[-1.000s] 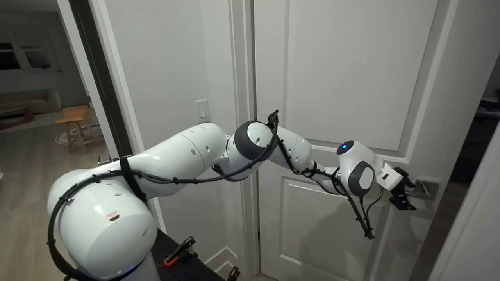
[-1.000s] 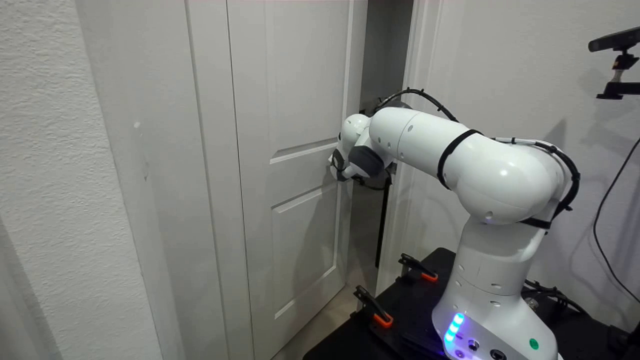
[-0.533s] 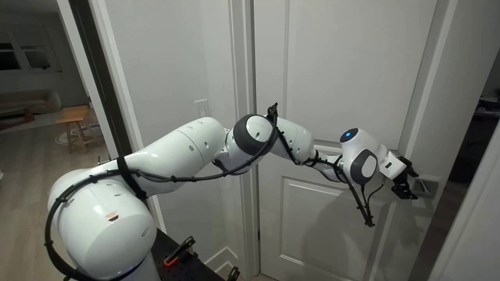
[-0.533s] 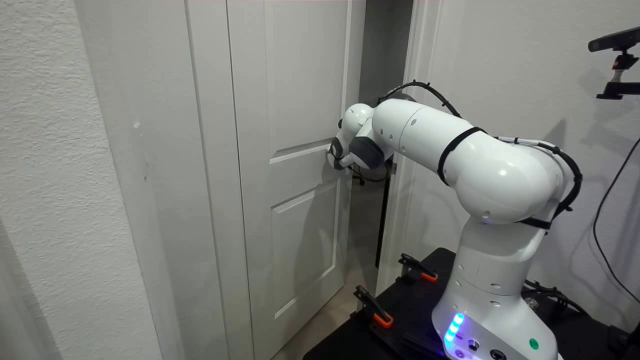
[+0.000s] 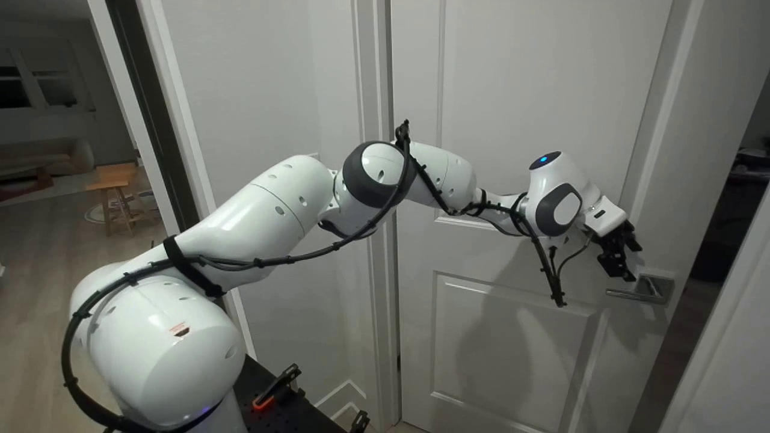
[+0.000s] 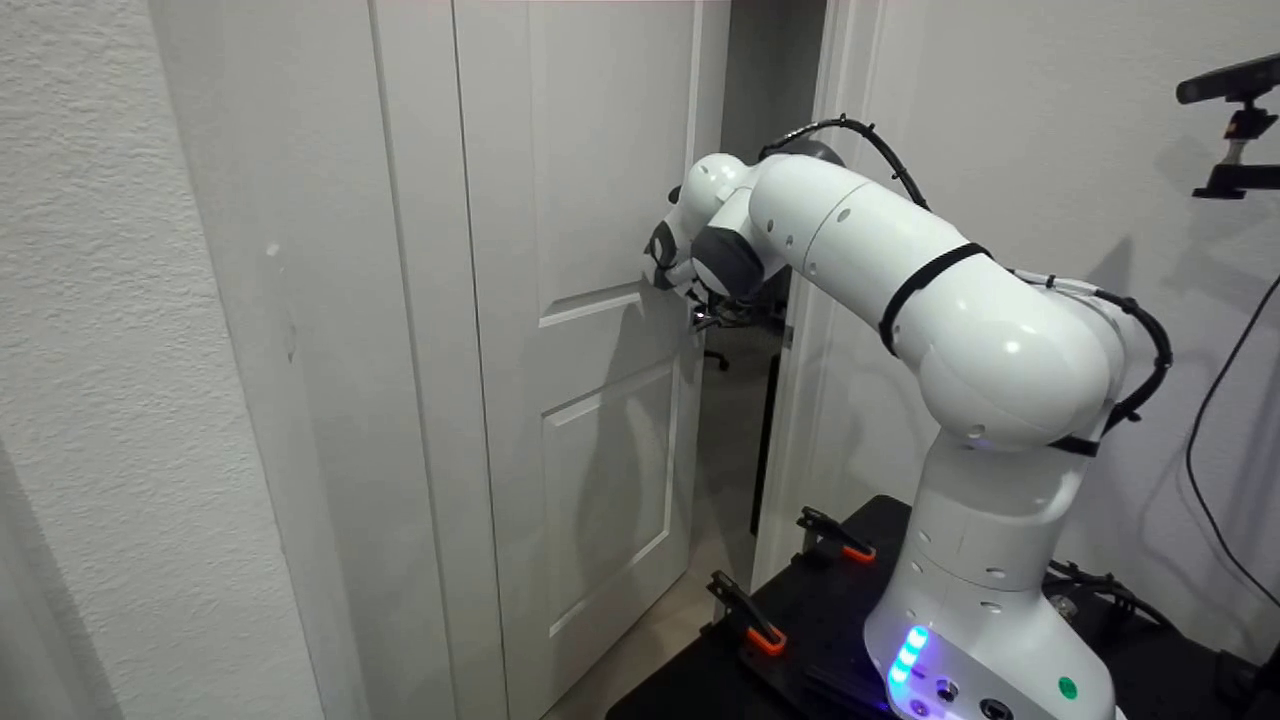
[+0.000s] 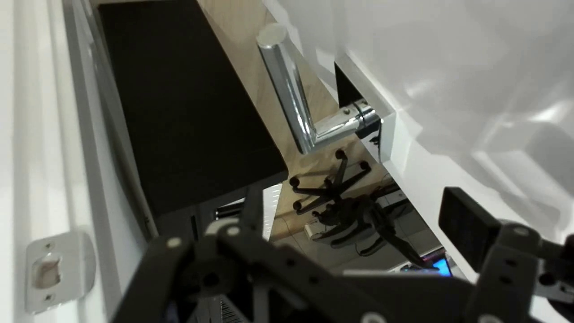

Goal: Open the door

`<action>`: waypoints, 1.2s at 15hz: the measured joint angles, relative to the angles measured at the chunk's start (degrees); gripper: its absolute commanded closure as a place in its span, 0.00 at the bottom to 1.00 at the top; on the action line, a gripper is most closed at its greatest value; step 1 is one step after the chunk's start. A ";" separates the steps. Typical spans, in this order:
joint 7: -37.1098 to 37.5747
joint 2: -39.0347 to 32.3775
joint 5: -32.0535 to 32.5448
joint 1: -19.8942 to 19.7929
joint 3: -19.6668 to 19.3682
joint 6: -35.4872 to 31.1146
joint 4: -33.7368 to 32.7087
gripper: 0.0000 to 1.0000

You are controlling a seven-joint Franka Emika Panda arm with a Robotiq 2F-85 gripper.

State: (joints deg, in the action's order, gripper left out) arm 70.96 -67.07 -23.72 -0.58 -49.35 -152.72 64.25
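My black fingers [image 7: 468, 226] hang parted and empty, probably because pushing suffices. From them, in wrist view, the tall white panelled door [image 7: 466, 74] stands ajar at one o'clock, its silver metal lever handle [image 7: 289, 89] at twelve.

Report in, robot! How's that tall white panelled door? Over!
Black two-fingered gripper open, above silver metal lever handle. White panelled door ajar. Black wheeled chair base beyond; can't tell if it blocks.
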 measured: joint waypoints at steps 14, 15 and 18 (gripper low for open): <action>-5.24 23.11 13.52 24.03 -21.62 44.69 17.86 0.00; -5.69 24.10 13.83 24.53 -22.12 45.30 18.52 0.00; -5.77 24.88 14.05 24.85 -22.13 45.43 19.55 0.00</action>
State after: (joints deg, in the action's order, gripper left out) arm 65.19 -42.18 -9.66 24.27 -71.48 -107.29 83.80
